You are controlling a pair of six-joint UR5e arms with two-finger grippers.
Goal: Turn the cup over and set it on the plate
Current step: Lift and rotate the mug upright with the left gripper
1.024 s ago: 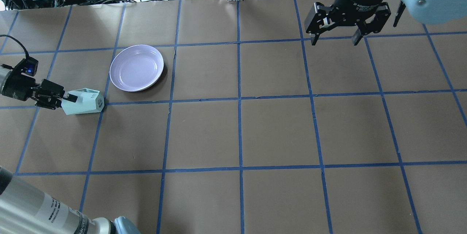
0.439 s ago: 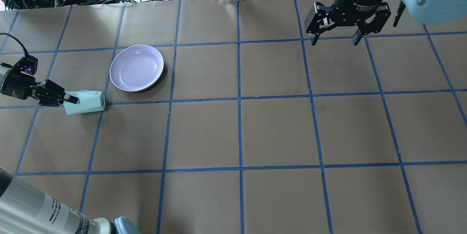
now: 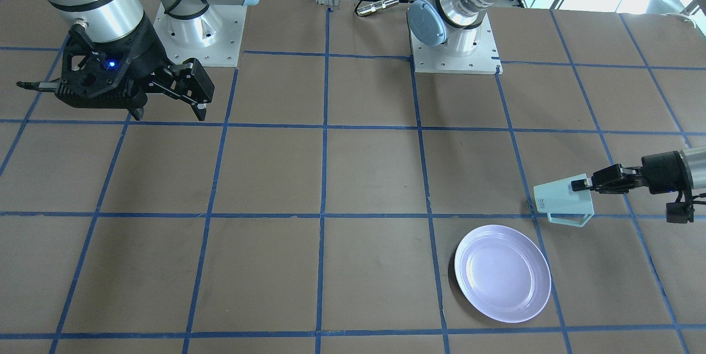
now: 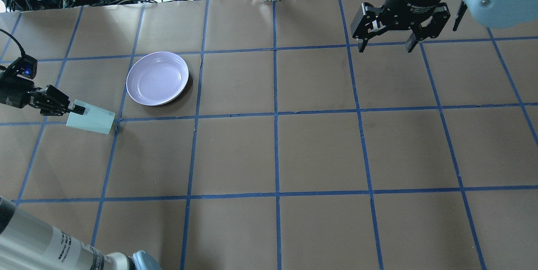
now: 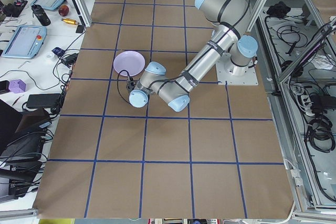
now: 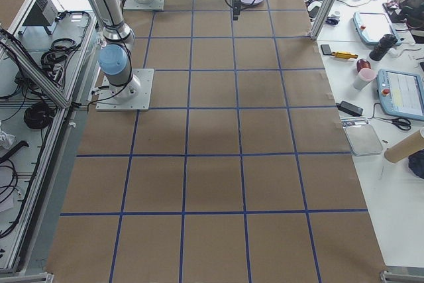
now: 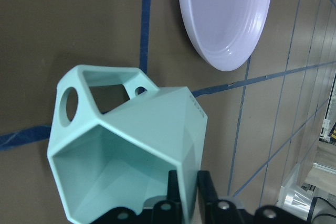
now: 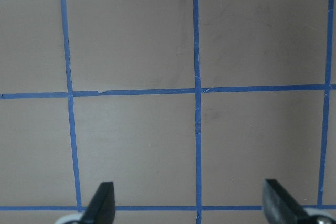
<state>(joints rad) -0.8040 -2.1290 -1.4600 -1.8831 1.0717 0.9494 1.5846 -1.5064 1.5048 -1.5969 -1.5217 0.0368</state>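
In the overhead view our left gripper (image 4: 78,109) is closed narrow, pinching one wall of the cup (image 4: 90,121) at the rim. The cup lies on its side at the left of the table (image 4: 319,152). Its long axis runs from the gripper at 10 o'clock to the base at 4 o'clock, with the mouth toward the gripper. We cannot tell whether it clears the table.

The plate (image 4: 157,78) sits near the cup, at about 1 o'clock from it, and does not touch it. We judge the coming move turns on this: the base must swing down, then the cup travels toward 1 o'clock. The left gripper is far nearer. Our right gripper (image 4: 386,46) hangs wide and empty, well apart at 2 o'clock.

The cup is pale mint and faceted, with an angular open handle. The plate is glossy lavender, round and shallow, with a raised rim.
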